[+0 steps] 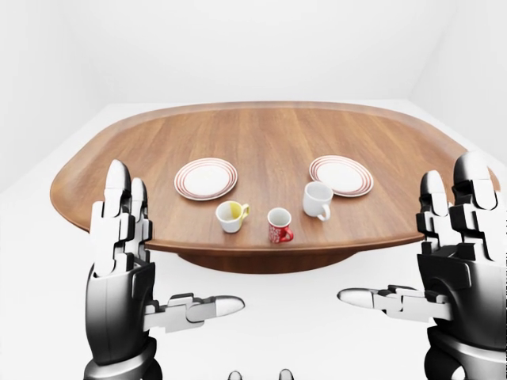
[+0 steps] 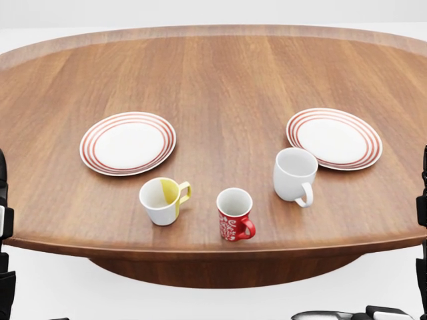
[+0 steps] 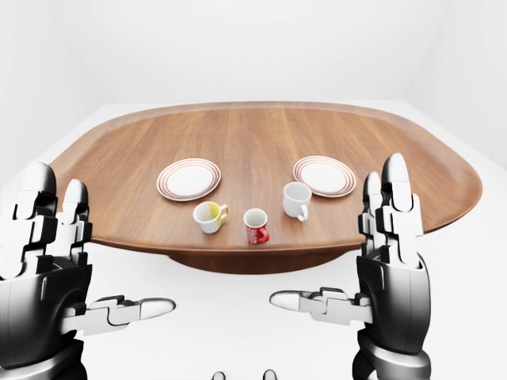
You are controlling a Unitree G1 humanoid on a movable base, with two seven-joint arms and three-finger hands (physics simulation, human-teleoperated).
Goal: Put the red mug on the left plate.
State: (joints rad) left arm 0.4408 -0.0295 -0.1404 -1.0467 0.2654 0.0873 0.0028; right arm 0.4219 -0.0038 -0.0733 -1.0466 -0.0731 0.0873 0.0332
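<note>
Small red patterned ceramic mug (image 2: 234,214) upright near wooden table (image 2: 220,73) edge; left hand (image 1: 127,269) and right hand (image 3: 388,269) spread wide, empty.

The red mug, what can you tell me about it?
The red mug stands upright near the bottom edge of the wooden table in the head view. It looks glazed, red with a white pattern outside and white inside, and seems empty. Its handle points right. Nothing touches it but the table.
</note>
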